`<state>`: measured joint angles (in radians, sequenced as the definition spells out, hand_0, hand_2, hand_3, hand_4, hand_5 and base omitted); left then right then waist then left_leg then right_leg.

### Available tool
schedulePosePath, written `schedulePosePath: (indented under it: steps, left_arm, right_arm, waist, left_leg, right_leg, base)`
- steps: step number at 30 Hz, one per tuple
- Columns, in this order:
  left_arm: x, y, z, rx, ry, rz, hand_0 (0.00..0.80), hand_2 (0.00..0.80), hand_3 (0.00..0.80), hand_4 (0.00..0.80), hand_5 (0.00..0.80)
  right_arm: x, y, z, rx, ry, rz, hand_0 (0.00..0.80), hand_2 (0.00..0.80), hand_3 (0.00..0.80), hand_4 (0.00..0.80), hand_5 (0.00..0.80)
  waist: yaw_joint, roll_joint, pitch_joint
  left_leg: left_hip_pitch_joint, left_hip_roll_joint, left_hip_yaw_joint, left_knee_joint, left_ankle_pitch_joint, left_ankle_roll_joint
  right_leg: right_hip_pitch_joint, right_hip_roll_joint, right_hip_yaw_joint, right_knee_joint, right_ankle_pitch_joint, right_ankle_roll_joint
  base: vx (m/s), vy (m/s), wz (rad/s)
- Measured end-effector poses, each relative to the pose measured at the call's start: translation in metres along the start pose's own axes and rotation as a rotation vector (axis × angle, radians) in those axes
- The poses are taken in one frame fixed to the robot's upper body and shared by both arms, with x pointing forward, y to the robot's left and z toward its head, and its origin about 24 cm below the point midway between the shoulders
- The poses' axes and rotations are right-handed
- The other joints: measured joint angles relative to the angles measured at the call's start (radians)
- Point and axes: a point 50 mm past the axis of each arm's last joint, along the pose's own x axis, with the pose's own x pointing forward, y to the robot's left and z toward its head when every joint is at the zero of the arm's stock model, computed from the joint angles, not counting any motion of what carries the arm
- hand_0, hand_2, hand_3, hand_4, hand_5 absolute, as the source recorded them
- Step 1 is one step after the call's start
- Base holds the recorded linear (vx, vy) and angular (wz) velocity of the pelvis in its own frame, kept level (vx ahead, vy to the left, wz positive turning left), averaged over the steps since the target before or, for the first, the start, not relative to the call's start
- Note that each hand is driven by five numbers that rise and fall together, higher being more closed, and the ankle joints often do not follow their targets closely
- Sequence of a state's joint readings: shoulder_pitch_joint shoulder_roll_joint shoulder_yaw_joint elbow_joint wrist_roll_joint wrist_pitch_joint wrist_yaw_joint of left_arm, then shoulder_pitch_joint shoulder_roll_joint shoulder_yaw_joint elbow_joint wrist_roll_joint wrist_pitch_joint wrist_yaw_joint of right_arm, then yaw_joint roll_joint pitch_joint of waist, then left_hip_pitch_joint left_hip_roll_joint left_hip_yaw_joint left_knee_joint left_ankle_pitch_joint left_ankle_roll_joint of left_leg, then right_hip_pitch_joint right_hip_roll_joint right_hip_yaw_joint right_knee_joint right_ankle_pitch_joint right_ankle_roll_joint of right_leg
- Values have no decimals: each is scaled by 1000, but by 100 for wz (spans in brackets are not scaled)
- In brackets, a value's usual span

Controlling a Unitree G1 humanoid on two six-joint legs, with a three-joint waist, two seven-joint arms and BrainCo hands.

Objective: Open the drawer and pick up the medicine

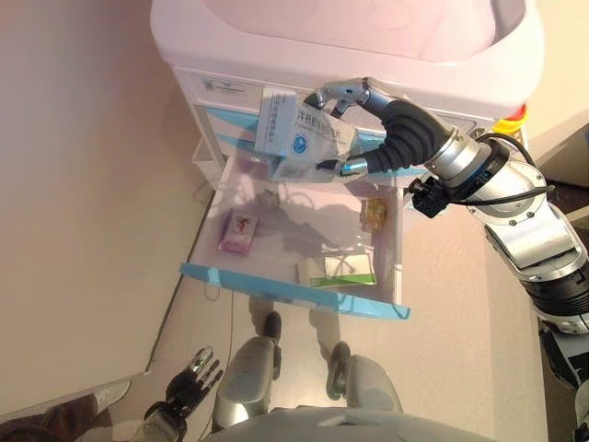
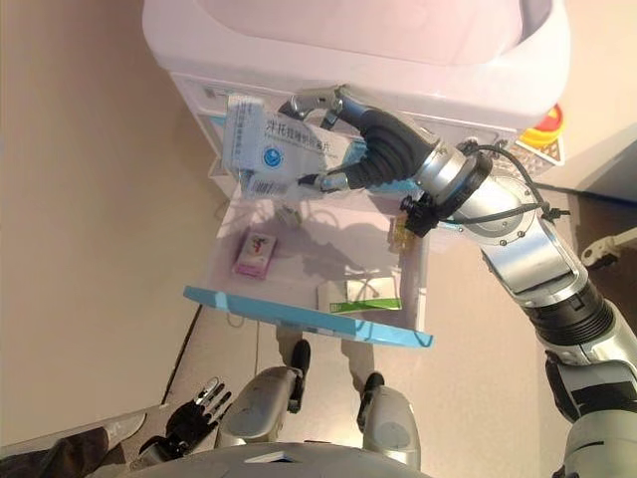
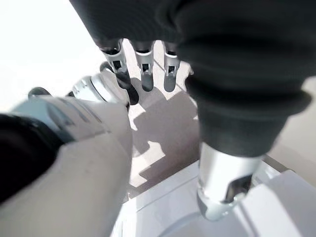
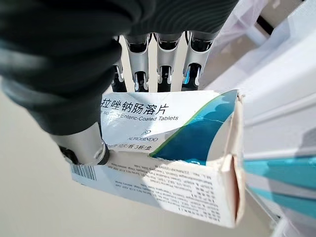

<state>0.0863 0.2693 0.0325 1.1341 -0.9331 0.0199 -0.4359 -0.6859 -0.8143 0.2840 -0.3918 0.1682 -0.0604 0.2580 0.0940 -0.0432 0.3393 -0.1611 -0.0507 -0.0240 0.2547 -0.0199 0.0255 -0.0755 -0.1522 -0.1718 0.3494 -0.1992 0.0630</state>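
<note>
Right wrist view shows our right hand (image 4: pixel 98 64) clamped on the medicine box (image 4: pixel 163 148): the fingers (image 4: pixel 139 64) reach behind it and the thumb presses from beneath, near the barcode. We hold the box in the air above the back of the open drawer (image 1: pixel 276 281), at about twelve o'clock from the drawer's middle, close to the cabinet (image 1: pixel 350 46) front.

We judge the main risk to be the box itself. It is thin, glossy white-and-blue cardboard, and its end flap is torn open, showing raw brown board and a hollow inside. A hard squeeze could crush the walls, and tilting the open end downward could let any contents slide out. The slick print also gives little friction, so a sudden swing might let it slip back into the drawer.

The drawer is a smooth, pale plastic tray with a blue front lip. It holds a small pink box (image 1: pixel 239 232) at nine o'clock, a flat white-and-green box (image 1: pixel 337 272) at five o'clock and a small amber packet (image 1: pixel 375 212) at two o'clock; a dropped box could knock them.

Our left hand (image 1: pixel 191 378) hangs low by the floor (image 1: pixel 460 304), fingers loosely spread and holding nothing.
</note>
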Motion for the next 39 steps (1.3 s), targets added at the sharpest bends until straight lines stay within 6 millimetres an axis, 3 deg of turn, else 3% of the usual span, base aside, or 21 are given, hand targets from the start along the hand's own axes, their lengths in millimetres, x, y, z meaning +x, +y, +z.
schedulePosePath:
  steps: [6, 13, 22, 28, 34, 39]
  left_arm:
    - [-11, 18, -14, -10, 37, 77, 0, 0, 0, 0, 0]
    - [-15, 23, -17, -11, 52, 98, 0, 0, 0, 0, 0]
    - [-18, 29, -16, -6, 65, 142, 0, 0, 0, 0, 0]
    - [-19, 33, -10, 0, 75, 172, 0, 0, 0, 0, 0]
    - [-17, 30, -4, 5, 79, 175, 0, 0, 0, 0, 0]
    - [-18, 31, -5, 0, 96, 192, 0, 0, 0, 0, 0]
  right_arm:
    - [3, -7, -1, 15, 9, -68, 800, 800, 800, 800, 800]
    - [9, -33, -18, -42, 108, -218, 800, 800, 800, 800, 800]
    - [-5, -100, -61, -322, 415, -387, 800, 800, 800, 800, 800]
    - [-15, -133, -94, -490, 665, -344, 800, 800, 800, 800, 800]
    - [-34, -140, -121, -629, 841, -248, 800, 800, 800, 800, 800]
    - [-47, -130, -138, -660, 902, -145, 800, 800, 800, 800, 800]
  waist:
    - [9, -9, -71]
    - [17, -30, -106]
    - [49, -39, -133]
    - [78, -43, -142]
    - [115, -39, -145]
    - [135, -34, -144]
  left_leg:
    - [27, -1, -1, -16, -3, 5]
    - [30, 0, -10, -17, -5, 3]
    - [33, -5, -30, -20, -2, 6]
    - [43, -10, -43, -36, 3, 6]
    - [51, -20, -70, -54, 16, 4]
    - [47, -25, -88, -55, 19, 4]
  right_leg:
    - [33, 1, -2, -20, 2, 3]
    - [39, 4, -5, -31, 2, 4]
    - [68, 8, -13, -69, 14, 11]
    - [87, 7, -31, -89, 17, 13]
    - [103, 3, -53, -107, 17, 13]
    - [111, 2, -69, -119, 17, 13]
  base:
    - [64, 0, 0]
    - [40, -6, 2]
    - [32, 11, 5]
    - [55, 37, 8]
    - [31, 27, 12]
    - [16, 21, 11]
